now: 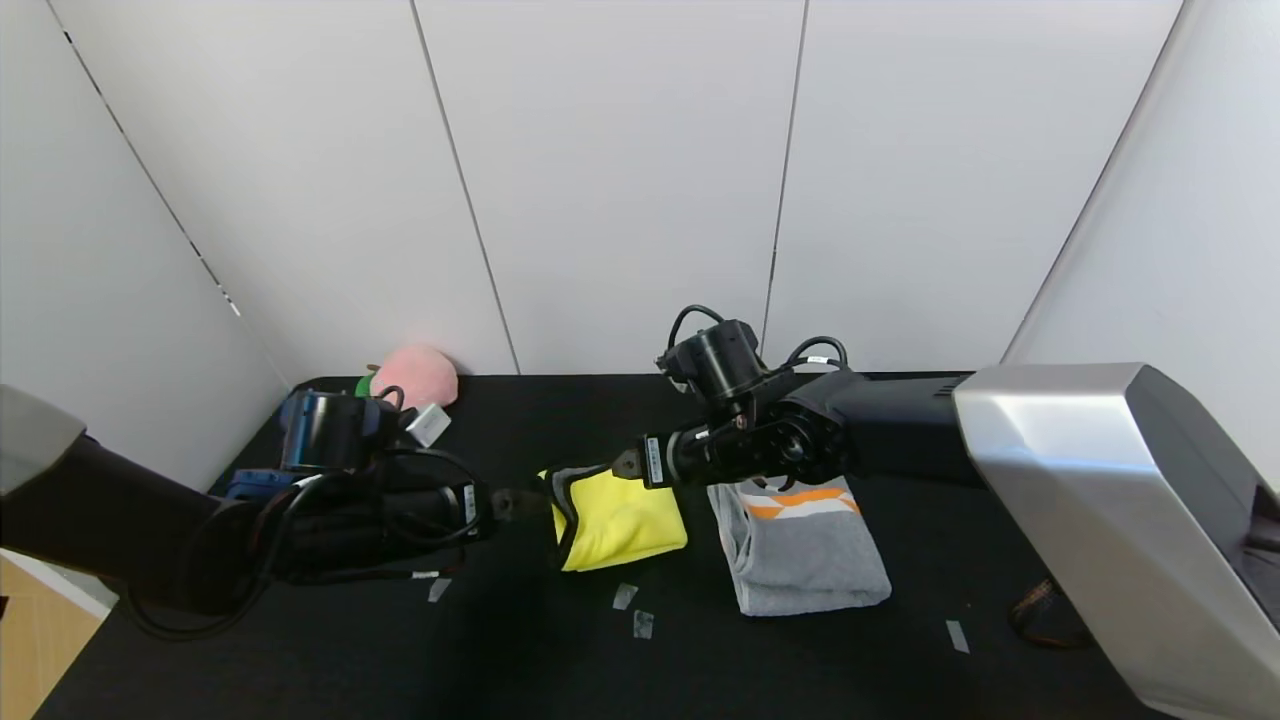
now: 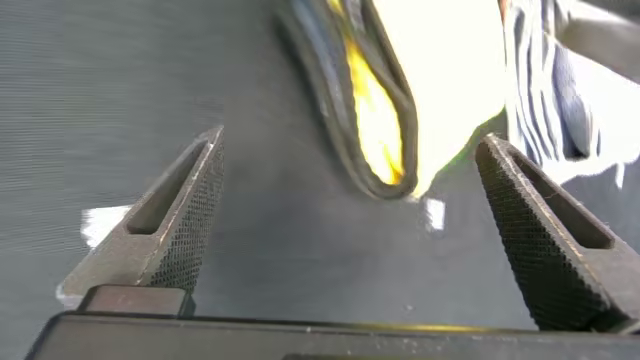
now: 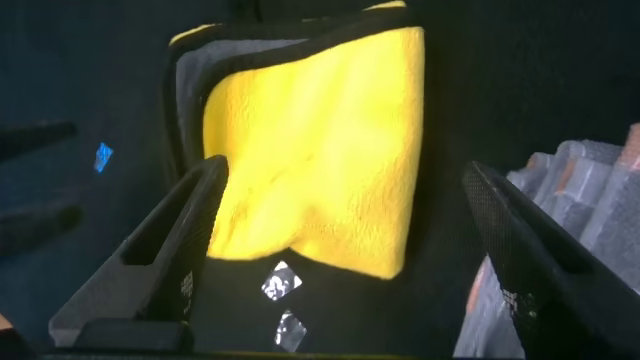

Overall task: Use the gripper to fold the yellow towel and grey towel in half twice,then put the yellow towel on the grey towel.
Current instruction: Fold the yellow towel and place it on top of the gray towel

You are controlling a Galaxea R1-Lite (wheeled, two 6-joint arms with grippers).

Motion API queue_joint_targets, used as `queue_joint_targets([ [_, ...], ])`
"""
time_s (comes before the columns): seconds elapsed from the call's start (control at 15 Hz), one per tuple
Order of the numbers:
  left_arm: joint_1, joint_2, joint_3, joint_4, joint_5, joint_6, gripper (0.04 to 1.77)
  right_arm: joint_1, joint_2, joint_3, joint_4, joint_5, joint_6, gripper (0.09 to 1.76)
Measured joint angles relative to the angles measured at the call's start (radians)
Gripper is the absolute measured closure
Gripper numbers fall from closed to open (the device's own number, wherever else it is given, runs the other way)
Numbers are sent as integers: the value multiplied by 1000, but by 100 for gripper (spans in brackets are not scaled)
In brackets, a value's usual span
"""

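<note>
The yellow towel [image 1: 622, 522] lies folded on the black table, its dark trim on the side toward my left arm. To its right the grey towel [image 1: 808, 560] lies folded, with orange patches at its far end. My left gripper [image 1: 515, 503] is low at the yellow towel's left edge. It is open, and the trimmed fold [image 2: 372, 140] lies below and beyond its fingertips [image 2: 205, 160]. My right gripper [image 1: 627, 465] hovers open over the towel's far edge. In the right wrist view the yellow towel [image 3: 320, 150] lies below that gripper [image 3: 345, 170], and the grey towel [image 3: 590, 185] shows beside it.
A pink plush peach [image 1: 415, 375] rests at the table's back left corner. Small tape bits [image 1: 634, 610] mark the black table [image 1: 700, 670] in front of the towels, and one more [image 1: 957, 636] lies near the right. White walls close in behind.
</note>
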Motion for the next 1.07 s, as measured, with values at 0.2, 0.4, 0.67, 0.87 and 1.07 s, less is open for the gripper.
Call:
queue_joint_targets([
  [0.2,-61,15,14,-1,-38,6,9,-2,34,-3,-62,2,-1,15],
  [0.4,-104,41,23,-2,-41,8,9,-8,74,-4,-115,2,-13,15],
  [0.67,-136,84,23,-5,-41,14,9,-12,114,-4,-154,2,-50,15],
  [0.87,-138,127,18,-66,-36,30,9,-10,126,-4,-156,2,-51,15],
  [1.07,-134,166,24,-170,-31,22,9,-10,130,-4,-156,2,-51,15],
])
